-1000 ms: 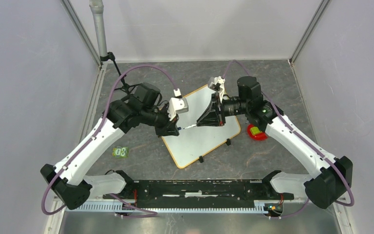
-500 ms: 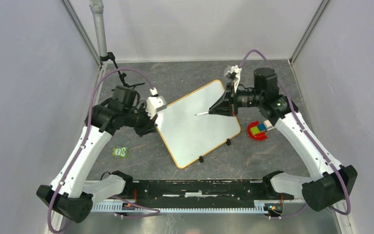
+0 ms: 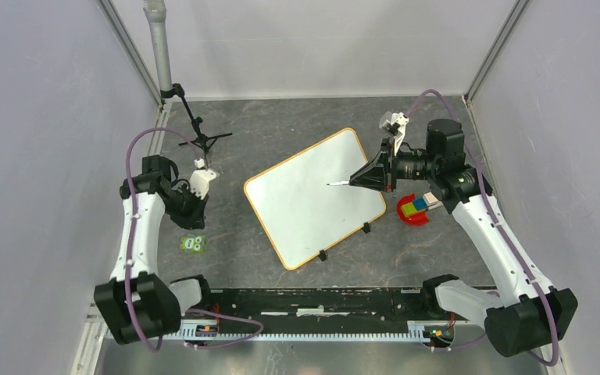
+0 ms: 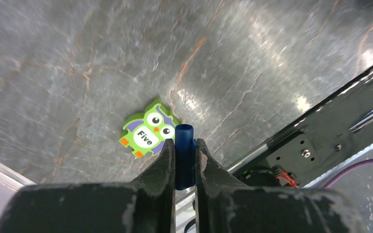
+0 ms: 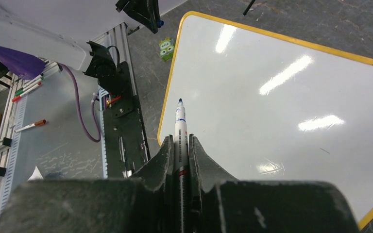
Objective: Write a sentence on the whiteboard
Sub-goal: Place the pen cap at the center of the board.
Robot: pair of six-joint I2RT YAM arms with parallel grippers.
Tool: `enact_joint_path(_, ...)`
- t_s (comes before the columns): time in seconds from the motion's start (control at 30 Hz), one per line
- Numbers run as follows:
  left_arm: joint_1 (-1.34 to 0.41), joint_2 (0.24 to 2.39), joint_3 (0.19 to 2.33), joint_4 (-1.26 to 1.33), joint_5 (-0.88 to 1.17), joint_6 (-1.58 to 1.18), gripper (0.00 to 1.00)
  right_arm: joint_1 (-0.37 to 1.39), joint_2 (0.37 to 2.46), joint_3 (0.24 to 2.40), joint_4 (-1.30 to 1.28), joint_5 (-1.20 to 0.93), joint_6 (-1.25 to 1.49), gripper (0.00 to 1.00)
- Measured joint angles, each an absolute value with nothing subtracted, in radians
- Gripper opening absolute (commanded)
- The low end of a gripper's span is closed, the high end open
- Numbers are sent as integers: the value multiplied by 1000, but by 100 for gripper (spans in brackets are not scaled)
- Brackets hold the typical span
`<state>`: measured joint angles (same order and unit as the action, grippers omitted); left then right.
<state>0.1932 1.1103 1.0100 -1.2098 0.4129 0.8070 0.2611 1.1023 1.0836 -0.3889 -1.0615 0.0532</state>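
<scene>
My right hand (image 3: 363, 177) is clamped narrow on a marker (image 3: 338, 183). The cap is off, the blue tip points away from me and the white barrel sits between the fingers (image 5: 180, 128). There is print on the barrel, too small to read. The tip is over the whiteboard (image 3: 305, 203), upper right part; I can't tell if it touches.

The whiteboard lies flat mid-desk, turned diagonal, with a yellow-orange frame and two small black clips (image 3: 323, 255) on the near edge. In the right wrist view its face (image 5: 272, 97) is plain white with light streaks, no lettering on it yet.

My left hand (image 3: 191, 207) is well apart from the board at the left side of the desk, pinched on a blue cap (image 4: 184, 155). The cap stands between the fingers with its open end out. Right beyond it on the desk lies a green owl puzzle piece (image 4: 145, 128) whose belly reads "Five".

A red dish (image 3: 402, 212) with yellow-green, blue and white blocks sits just right of the board, under my right arm. A small black tripod (image 3: 199, 133) stands at the far left. A few pens (image 5: 31, 125) lie off the desk beyond the rail.
</scene>
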Motion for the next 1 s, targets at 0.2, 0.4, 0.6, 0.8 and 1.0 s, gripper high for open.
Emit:
enact_joint_path(0.2,234,1240,886,-1102,348,830,7,260,1096,1043,-373,-1061,42,0)
enact_joint_path(0.4,226,1343,835,-986,303,830,14,260,1096,1003,-358,-1053,36,0)
enact_joint_path(0.6,166,1385,786,-907,256,826,16,260,1096,998,-353,-1053,29,0)
enact_joint_path(0.8,101,1420,806,-905,196,793,23,260,1096,994,-353,-1053,24,0)
enact_joint_path(1.0,69,1481,818,-810,190,765,32,260,1093,994,-358,-1052,3,0)
